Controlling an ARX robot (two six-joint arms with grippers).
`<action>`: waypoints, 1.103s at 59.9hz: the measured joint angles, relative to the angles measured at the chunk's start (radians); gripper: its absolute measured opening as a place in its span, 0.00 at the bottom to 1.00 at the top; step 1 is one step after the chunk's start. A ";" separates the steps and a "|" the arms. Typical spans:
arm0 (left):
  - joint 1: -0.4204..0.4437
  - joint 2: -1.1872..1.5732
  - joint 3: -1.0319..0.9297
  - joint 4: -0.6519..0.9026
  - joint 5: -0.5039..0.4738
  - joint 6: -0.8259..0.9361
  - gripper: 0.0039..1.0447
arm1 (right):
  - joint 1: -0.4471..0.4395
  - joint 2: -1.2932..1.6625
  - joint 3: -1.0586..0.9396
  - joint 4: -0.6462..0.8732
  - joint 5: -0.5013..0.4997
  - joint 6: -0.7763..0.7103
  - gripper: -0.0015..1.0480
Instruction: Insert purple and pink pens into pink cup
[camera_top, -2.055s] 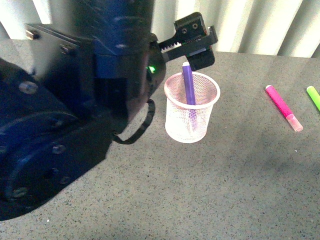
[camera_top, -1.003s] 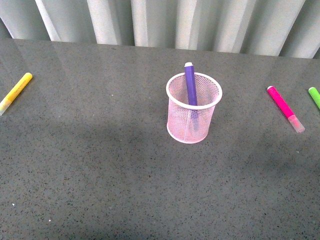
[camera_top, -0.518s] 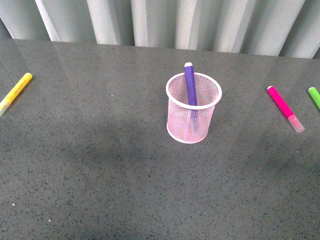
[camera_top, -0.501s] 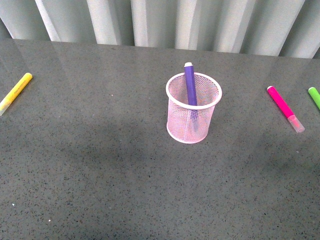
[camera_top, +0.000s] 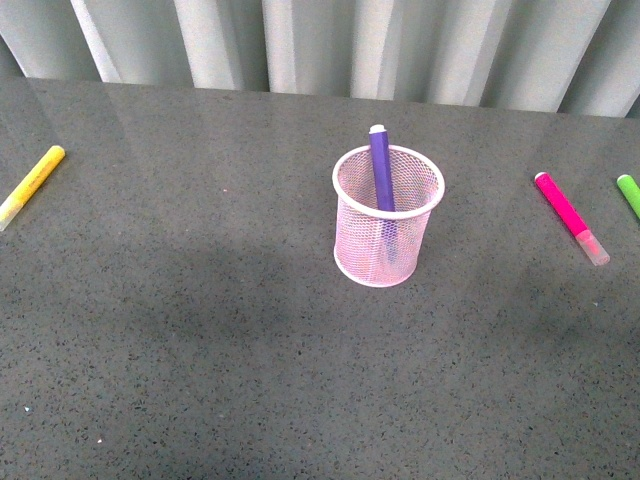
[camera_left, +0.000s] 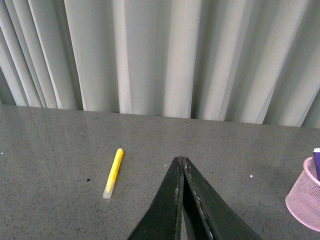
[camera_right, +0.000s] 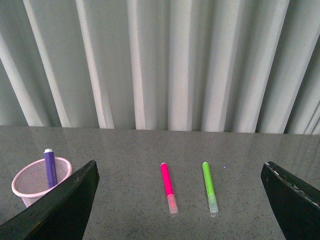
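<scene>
Finding: the task was half done. The purple pen (camera_top: 380, 168) stood in the cup (camera_top: 357, 240), leaning on the far rim with its top above it. The pink pen (camera_top: 565, 212) lay flat on the tabletop (camera_top: 200, 330), well apart from the cup on its right side, with the green pen (camera_top: 629, 193) just beyond it.

Pincer state: my right pincer (camera_right: 180, 166) was spread wide and empty. My left pincer (camera_left: 182, 161) was pressed shut on nothing, and faced the yellow pen (camera_left: 113, 173), which is not wanted. Neither arm showed in the front view.

Governing relation: the pink pen was on my right arm's side, so I judged that arm the nearer and the proper one for the pick. In the right wrist view the pink pen (camera_right: 168, 186) lay ahead of the open pincer, between the lines of its two fingers, and nearer the cup-side finger. Its long axis ran almost straight away from me, pale cap towards me, so the fingers already spanned across the barrel.

Judgement: the next move called for a forward and downward reach with little wrist turn. The risk was catching the green pen (camera_right: 208, 186), which lay parallel and near.
</scene>
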 joint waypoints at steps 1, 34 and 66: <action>0.000 -0.009 0.000 -0.008 0.000 0.000 0.03 | 0.000 0.000 0.000 0.000 0.000 0.000 0.93; 0.000 -0.182 0.000 -0.180 0.000 0.000 0.03 | 0.000 0.000 0.000 0.000 0.000 0.000 0.93; 0.000 -0.352 0.000 -0.357 0.002 0.002 0.40 | 0.001 0.004 0.002 -0.005 0.011 0.002 0.93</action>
